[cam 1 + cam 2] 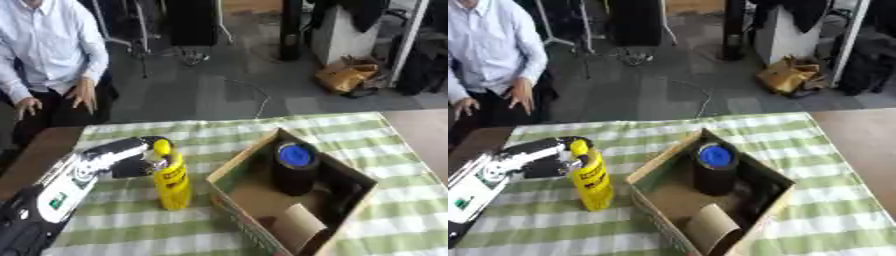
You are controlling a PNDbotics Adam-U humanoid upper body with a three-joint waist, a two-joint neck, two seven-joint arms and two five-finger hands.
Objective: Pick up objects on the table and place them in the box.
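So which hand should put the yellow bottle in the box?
The left hand: it is already at the yellow bottle, beside the box. The right hand shows in neither view.

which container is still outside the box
The yellow bottle, standing upright on the checked cloth beside the left hand; the dark canister with the blue lid already stands inside the box.

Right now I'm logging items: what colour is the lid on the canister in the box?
Blue lid, left eye view.
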